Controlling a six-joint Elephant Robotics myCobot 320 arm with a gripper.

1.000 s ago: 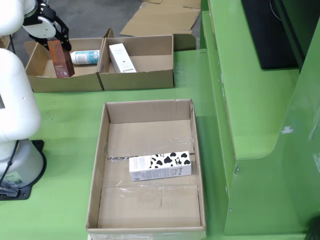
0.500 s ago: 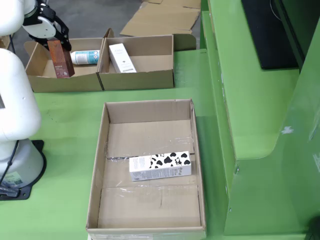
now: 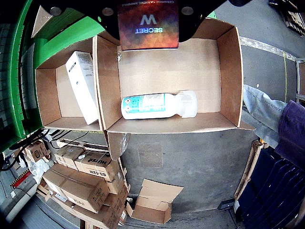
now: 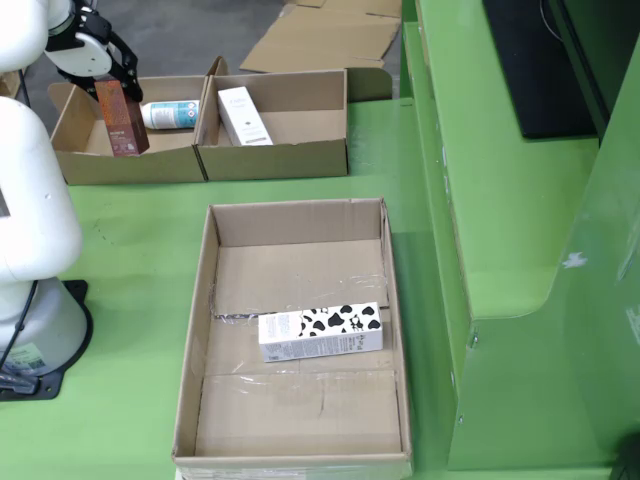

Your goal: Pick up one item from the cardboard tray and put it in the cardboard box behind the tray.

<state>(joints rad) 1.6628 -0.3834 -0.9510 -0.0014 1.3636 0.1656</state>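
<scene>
My gripper is shut on a red-brown carton marked SECRET, holding it upright above the left compartment of the rear cardboard box. In the wrist view the carton fills the top, between the black fingers of my gripper. A teal-labelled white bottle lies below it in the left compartment. The front cardboard tray holds a cow-patterned carton lying flat.
A white carton leans in the right compartment of the rear box, seen as the white carton in the wrist view. The arm's white base stands left of the tray. A green raised bench runs along the right. Flattened cardboard lies behind.
</scene>
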